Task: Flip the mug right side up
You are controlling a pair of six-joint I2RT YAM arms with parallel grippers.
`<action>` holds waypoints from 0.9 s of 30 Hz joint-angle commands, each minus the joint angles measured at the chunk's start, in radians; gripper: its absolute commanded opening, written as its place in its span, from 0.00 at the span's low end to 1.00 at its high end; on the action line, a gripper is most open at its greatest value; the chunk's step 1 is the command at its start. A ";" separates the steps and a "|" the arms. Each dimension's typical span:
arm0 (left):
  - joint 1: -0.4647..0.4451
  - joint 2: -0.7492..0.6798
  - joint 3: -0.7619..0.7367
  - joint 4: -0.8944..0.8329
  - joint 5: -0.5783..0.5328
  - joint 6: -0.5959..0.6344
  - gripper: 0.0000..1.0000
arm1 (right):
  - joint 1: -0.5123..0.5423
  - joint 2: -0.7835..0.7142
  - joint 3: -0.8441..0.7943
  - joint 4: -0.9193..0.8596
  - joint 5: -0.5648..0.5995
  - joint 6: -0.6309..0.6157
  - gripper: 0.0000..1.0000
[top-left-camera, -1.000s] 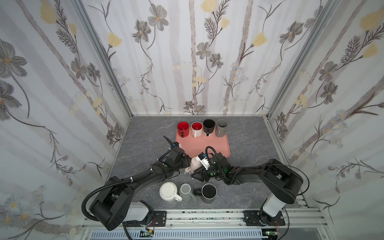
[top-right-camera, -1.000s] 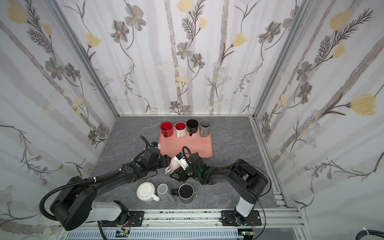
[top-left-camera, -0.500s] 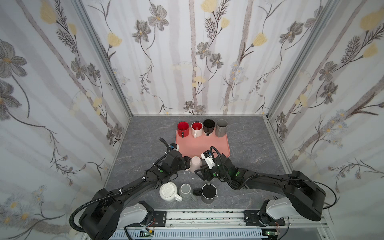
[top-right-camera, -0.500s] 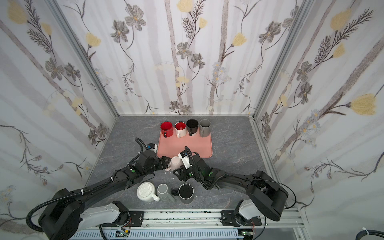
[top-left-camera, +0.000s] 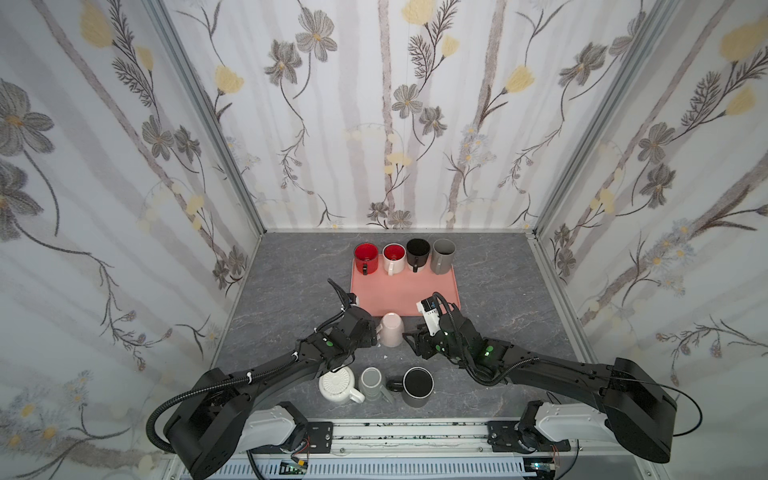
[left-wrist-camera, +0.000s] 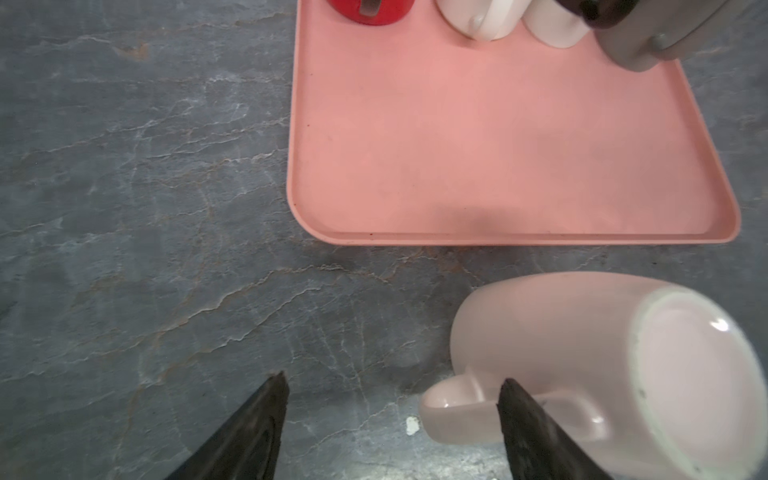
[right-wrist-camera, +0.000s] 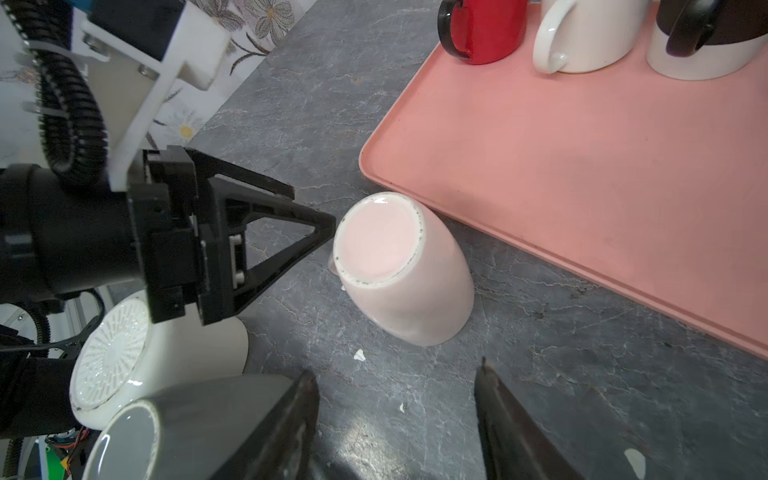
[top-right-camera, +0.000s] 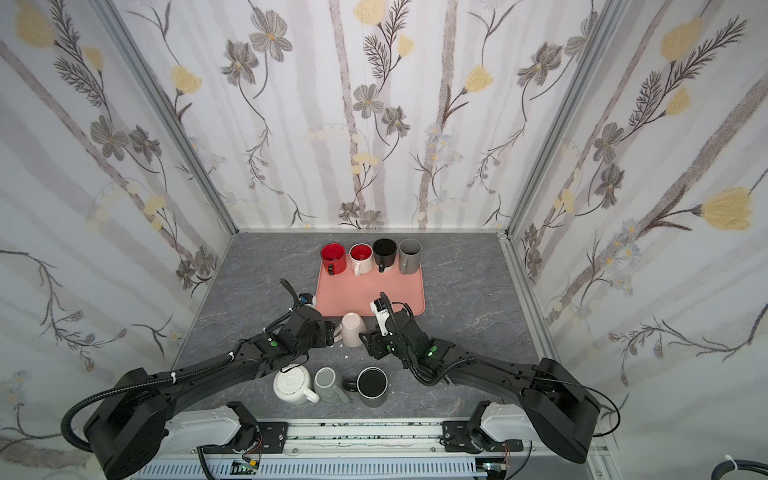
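Beside upturned mug (top-left-camera: 392,331), left end effector (left-wrist-camera: 392,379), right end effector (right-wrist-camera: 395,370): jaws apart, empty.

Left end effector (left-wrist-camera: 393,377) and right end effector (right-wrist-camera: 395,368) gape.

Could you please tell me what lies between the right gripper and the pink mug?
Only bare tabletop with a small white chip, as the right wrist view shows; right gripper and pink mug are apart.
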 commanded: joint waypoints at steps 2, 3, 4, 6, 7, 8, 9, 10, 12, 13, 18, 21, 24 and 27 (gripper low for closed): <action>-0.001 0.045 0.022 0.002 -0.069 0.019 0.78 | -0.001 -0.025 -0.005 -0.006 0.033 -0.001 0.60; -0.002 0.056 0.027 0.016 -0.050 0.025 0.78 | -0.001 -0.031 -0.005 -0.009 0.037 -0.003 0.60; -0.005 0.067 0.035 0.032 -0.029 0.030 0.78 | -0.003 -0.038 -0.010 -0.011 0.043 -0.003 0.60; -0.018 0.095 0.052 0.054 -0.009 0.037 0.77 | -0.004 -0.051 -0.018 -0.012 0.045 -0.002 0.60; -0.027 0.111 0.063 0.063 0.001 0.042 0.77 | -0.009 -0.059 -0.024 -0.015 0.048 -0.004 0.60; -0.033 0.127 0.078 0.069 0.007 0.047 0.77 | -0.010 -0.067 -0.030 -0.016 0.050 -0.004 0.60; -0.039 0.142 0.093 0.071 0.011 0.046 0.77 | -0.012 -0.073 -0.035 -0.017 0.056 -0.003 0.60; -0.047 0.160 0.110 0.071 0.019 0.048 0.77 | -0.013 -0.080 -0.043 -0.019 0.065 -0.002 0.60; -0.068 0.192 0.142 0.073 0.028 0.049 0.77 | -0.018 -0.094 -0.057 -0.020 0.073 -0.002 0.60; -0.079 0.210 0.159 0.074 0.032 0.048 0.77 | -0.021 -0.100 -0.064 -0.021 0.076 0.000 0.60; -0.095 0.236 0.212 0.020 0.009 0.056 0.77 | -0.039 -0.135 -0.084 -0.040 0.070 0.001 0.61; -0.094 0.177 0.198 -0.033 -0.009 0.071 0.79 | -0.053 -0.159 -0.086 -0.068 0.069 -0.003 0.61; -0.107 0.097 0.179 -0.077 0.018 0.087 0.83 | -0.071 -0.189 -0.098 -0.076 0.073 -0.006 0.61; -0.153 0.019 0.154 -0.080 0.059 0.093 0.85 | -0.096 -0.213 -0.114 -0.072 0.072 -0.002 0.62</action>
